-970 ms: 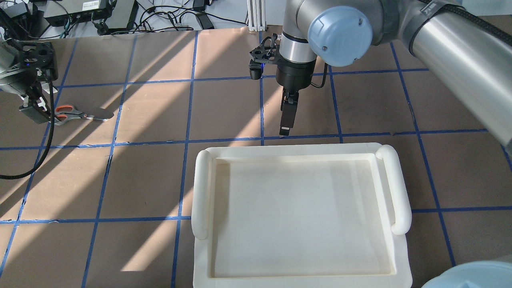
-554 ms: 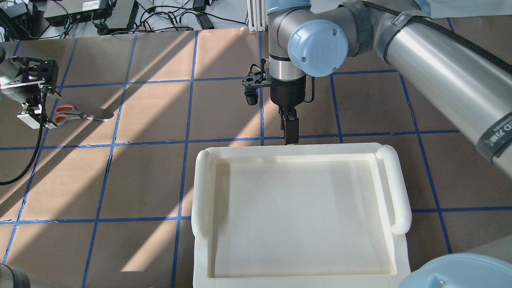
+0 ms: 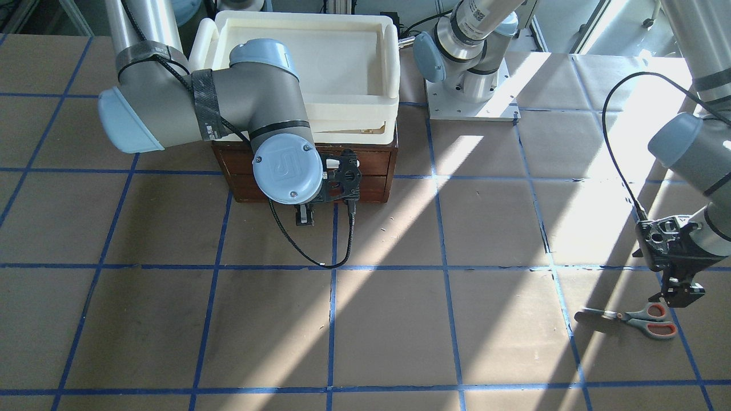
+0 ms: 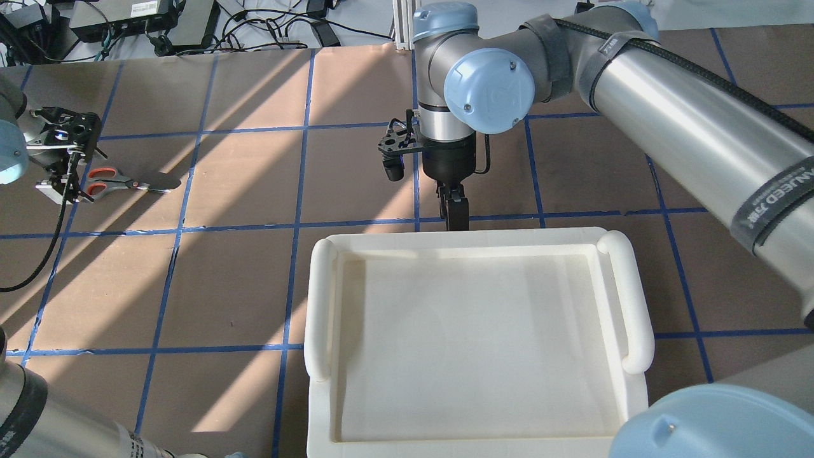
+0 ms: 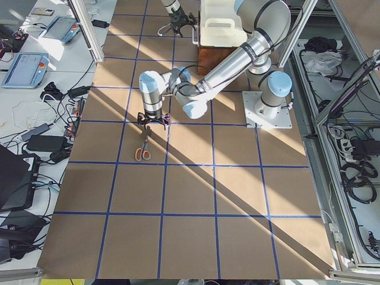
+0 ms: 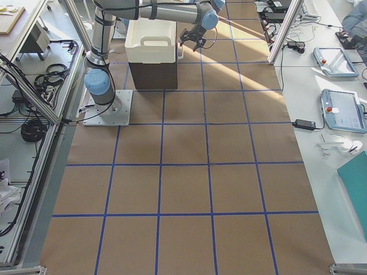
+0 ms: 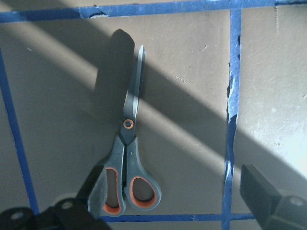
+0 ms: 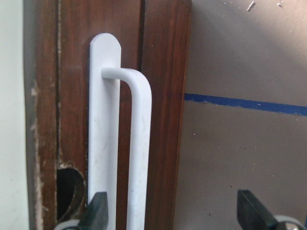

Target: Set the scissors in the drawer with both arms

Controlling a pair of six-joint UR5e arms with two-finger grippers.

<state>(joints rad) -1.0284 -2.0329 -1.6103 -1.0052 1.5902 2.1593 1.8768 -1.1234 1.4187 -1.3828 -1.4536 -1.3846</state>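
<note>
Taped brown table (image 4: 241, 191), slim steel scissors (image 7: 127, 139), dark wooden drawer (image 8: 163, 72)

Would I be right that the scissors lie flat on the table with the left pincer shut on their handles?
Not quite: the left pincer is open, as the left wrist view shows; the scissors do lie flat on the table.

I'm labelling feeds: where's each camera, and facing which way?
Front-facing: across the table, facing robot; right arm at drawer, left claw by scissors.
Overhead: behind robot, looking down over tray; left arm at left.
Exterior left: table's end, left arm nearest.
Exterior right: opposite end, right arm nearest.
Left wrist: down onto scissors; fingertips show.
Right wrist: faces drawer handle; fingertips show.
Shared: scissors, front-facing and left wrist.
</note>
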